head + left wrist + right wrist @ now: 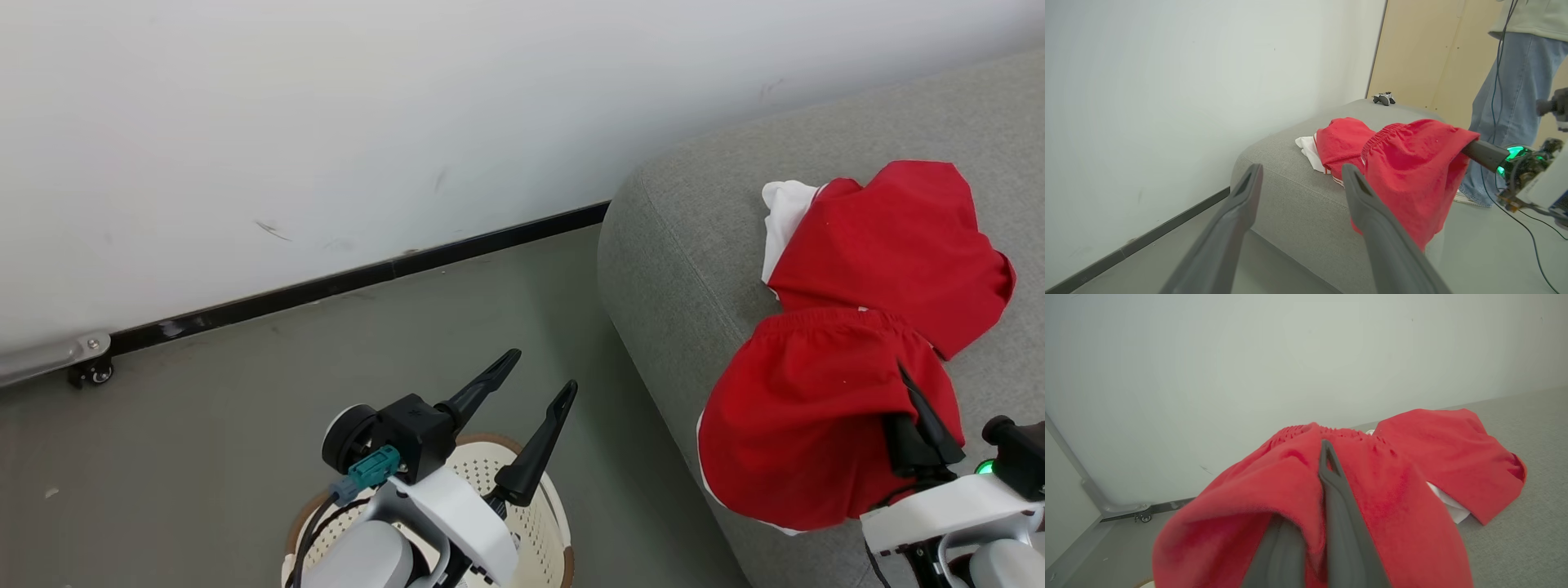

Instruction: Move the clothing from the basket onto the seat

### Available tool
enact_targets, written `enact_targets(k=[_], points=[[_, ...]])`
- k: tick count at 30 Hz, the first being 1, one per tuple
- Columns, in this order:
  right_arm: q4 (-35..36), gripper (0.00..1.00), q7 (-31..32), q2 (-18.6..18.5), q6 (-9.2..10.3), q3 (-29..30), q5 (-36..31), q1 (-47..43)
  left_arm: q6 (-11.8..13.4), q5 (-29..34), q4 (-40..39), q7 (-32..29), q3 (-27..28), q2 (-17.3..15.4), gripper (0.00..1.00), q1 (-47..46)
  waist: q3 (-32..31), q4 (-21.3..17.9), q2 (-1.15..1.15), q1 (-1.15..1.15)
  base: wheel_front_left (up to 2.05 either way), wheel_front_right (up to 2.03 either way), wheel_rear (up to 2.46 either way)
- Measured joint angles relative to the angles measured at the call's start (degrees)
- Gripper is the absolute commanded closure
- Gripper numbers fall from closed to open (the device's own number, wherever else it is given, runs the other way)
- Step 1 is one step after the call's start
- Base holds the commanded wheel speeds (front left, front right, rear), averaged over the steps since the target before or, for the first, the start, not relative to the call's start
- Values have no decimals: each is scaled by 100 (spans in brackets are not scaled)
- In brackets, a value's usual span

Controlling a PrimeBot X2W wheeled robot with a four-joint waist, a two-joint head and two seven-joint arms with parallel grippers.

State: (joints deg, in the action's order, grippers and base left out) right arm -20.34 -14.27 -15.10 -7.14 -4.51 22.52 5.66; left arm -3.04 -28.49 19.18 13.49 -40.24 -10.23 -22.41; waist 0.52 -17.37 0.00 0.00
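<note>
– Clothing (816, 474): where is it found?
– A red shirt (890, 245) with a white panel is laid on the grey sofa (678, 269), upper right of the head view. Red shorts (784, 408) are draped over the sofa's edge at lower right, with the hem hung down its side.
– Why are the shorts gripped?
– The right tool (906, 380) is pressed together on a fold of them. If released here, a slide off the edge is judged likely, so a spot further in is called for.
– And the left tool (543, 369)?
– Spread and empty, it is held above the basket (543, 523) at bottom centre. No red is seen in the basket's visible part.
</note>
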Motion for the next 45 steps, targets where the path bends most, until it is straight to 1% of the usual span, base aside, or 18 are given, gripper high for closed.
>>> enact_targets(k=[8, 11, 19, 24, 30, 36, 40, 45], points=[[159, 100, 69, -20, 0, -7, -100, 56, 52, 54, -20, 16, 44, -9, 0, -1, 107, -79, 0, 0, 0, 0, 0], [161, 100, 127, -100, 0, -32, -82, 211, 70, 62, -55, 20, 89, -19, 0, -1, 163, -64, 0, 0, 0, 0, 0], [35, 100, 417, -364, 0, -57, -67, 1170, 188, 104, -230, 23, 191, -85, 0, -1, 352, 25, 0, 0, 0, 0, 0], [-76, 100, 635, -515, 0, 63, 25, 1818, 254, 160, -404, 41, 269, -196, 0, -1, 502, 95, 0, 0, 0, 0, 0], [-350, 100, 946, -875, 0, 422, 75, 2673, 307, 265, -686, 43, 281, -248, 0, -25, 718, 183, 0, 0, 0, 0, 0], [-605, 100, 1081, -1277, 0, 871, 49, 3411, 355, 403, -968, 48, 276, -291, 0, -180, 946, 269, 0, 0, 0, 0, 0], [-765, 100, 1199, -1564, 0, 1102, -94, 3696, 356, 450, -1105, 38, 275, -348, 0, -266, 1092, 320, 0, 0, 0, 0, 0], [-1035, 100, 1303, -1930, 0, 1483, -218, 3816, 363, 503, -1227, -4, 276, -390, 0, -289, 1262, 372, 0, 0, 0, 0, 0]])
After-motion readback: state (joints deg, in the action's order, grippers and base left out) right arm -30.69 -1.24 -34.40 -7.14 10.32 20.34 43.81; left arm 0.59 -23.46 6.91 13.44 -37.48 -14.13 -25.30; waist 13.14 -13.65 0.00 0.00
